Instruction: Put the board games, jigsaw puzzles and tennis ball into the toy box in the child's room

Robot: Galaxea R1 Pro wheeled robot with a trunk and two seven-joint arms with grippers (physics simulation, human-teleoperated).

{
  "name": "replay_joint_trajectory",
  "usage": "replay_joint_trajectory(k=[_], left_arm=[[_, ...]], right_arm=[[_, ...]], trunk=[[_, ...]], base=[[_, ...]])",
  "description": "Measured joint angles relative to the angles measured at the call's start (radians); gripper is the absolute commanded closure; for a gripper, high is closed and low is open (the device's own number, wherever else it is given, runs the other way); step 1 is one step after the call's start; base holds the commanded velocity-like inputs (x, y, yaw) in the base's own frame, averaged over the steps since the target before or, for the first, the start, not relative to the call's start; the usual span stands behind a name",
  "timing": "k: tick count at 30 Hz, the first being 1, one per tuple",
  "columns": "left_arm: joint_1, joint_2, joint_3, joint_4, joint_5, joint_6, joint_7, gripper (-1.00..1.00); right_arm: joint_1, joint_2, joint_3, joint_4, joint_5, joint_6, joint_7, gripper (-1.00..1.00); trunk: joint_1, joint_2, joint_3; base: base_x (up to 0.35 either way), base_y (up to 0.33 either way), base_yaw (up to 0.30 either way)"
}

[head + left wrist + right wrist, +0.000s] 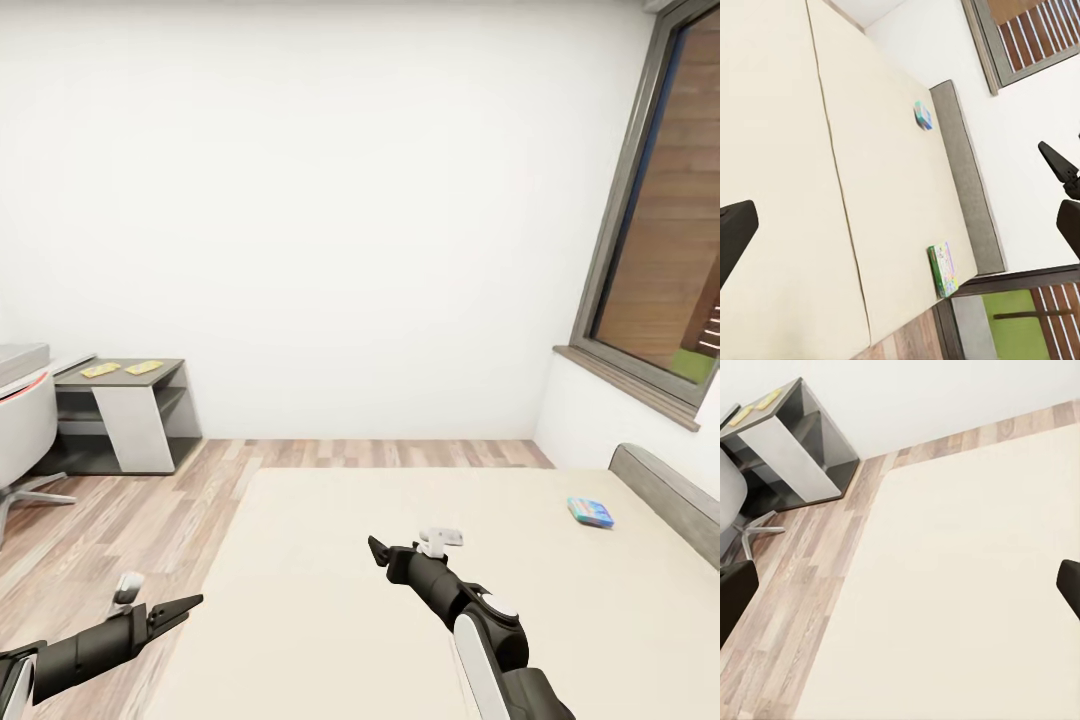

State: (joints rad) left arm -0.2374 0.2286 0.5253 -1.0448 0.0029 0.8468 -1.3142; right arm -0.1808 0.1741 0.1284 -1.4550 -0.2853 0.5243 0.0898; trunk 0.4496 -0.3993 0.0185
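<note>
A small blue board game (590,512) lies on the beige bed (330,560) near the grey headboard (665,488). In the left wrist view the same blue box (922,115) and a white-and-green board game (943,268) both rest along the headboard side of the mattress. My right gripper (378,549) hovers open over the middle of the bed, well short of the blue box. My left gripper (186,604) hangs open over the floor beside the bed's edge. A corner of the pale table (72,364) shows at far left. The tennis ball is out of view.
A dark grey cabinet (130,415) with two flat yellow items (122,369) on top stands against the far wall. A white office chair (22,430) sits at the left edge. Wood floor (120,520) lies between the bed and the cabinet. A large window (665,220) fills the right wall.
</note>
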Motion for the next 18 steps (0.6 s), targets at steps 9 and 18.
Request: replay_joint_trajectory(k=[9,18], left_arm=[[0.000,0.000,0.000,0.000,0.000,-0.001,0.000,-1.00],[0.000,0.000,0.001,0.000,0.000,-0.001,0.000,-1.00]], right_arm=[[0.000,0.000,0.000,0.000,0.000,0.000,0.000,-1.00],[0.000,0.000,0.000,0.000,0.000,0.000,0.000,-1.00]], trunk=[[0.000,0.000,0.000],[0.000,0.000,0.000]], base=[[0.000,-0.071,0.000],[0.000,-0.036,0.000]])
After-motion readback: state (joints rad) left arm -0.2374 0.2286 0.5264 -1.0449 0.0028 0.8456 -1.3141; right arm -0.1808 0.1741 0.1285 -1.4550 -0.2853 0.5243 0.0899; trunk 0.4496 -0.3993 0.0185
